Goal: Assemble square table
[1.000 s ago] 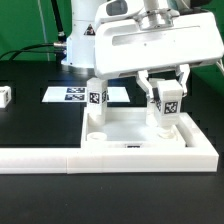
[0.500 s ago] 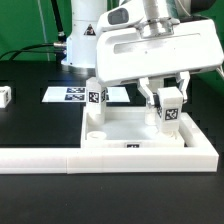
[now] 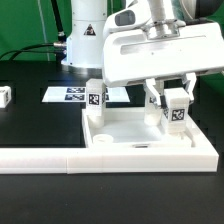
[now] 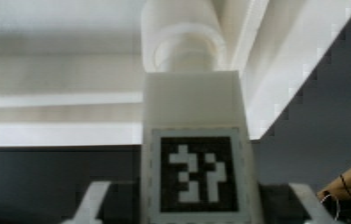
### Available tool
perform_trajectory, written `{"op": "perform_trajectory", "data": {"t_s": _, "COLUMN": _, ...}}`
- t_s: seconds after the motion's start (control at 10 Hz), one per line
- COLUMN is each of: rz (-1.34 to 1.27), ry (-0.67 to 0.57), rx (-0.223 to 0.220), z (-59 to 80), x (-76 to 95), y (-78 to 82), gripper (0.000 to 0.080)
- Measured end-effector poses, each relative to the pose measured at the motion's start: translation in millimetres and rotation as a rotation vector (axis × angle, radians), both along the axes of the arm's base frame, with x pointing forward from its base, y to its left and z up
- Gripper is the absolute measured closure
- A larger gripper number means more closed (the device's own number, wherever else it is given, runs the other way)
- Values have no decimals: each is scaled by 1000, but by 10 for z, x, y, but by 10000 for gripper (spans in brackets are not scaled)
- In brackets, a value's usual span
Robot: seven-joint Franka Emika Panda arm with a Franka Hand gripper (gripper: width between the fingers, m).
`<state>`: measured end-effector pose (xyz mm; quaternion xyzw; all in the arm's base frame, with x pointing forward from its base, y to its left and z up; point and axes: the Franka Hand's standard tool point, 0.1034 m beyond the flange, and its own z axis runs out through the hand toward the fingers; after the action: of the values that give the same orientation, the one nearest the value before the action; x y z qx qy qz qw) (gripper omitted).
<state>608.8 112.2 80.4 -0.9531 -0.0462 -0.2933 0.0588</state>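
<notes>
The white square tabletop lies tray-like inside the white L-shaped barrier. One tagged white leg stands upright at its far corner on the exterior view's left. My gripper is shut on a second tagged leg, held upright over the tabletop's near corner on the exterior view's right. In the wrist view the held leg fills the middle between the fingers, with its tag facing the camera. Its lower end is hidden.
The marker board lies flat behind the tabletop. A small tagged white block sits at the exterior view's far left edge. The robot base stands at the back.
My gripper with the leg has moved toward the exterior view's right and slightly lower. The tabletop's near side has shifted toward the exterior view's right.
</notes>
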Motion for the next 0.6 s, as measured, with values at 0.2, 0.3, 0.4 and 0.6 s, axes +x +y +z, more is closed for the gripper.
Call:
{"op": "perform_trajectory", "data": {"t_s": 0.2, "rz": 0, "ry": -4, "rx": -2, "z": 3, "x": -10, "y": 44, "gripper": 509}}
{"op": "perform_trajectory", "data": {"t_s": 0.3, "rz": -1, "ry": -5, "rx": -2, "z": 4, "x": -11, "y": 47, "gripper": 509}}
{"op": "perform_trajectory", "data": {"t_s": 0.4, "rz": -3, "ry": -6, "rx": -2, "z": 3, "x": -11, "y": 45, "gripper": 509}}
{"op": "perform_trajectory", "data": {"t_s": 0.6, "rz": -9, "ry": -18, "rx": -4, "z": 0, "x": -18, "y": 40, "gripper": 509}}
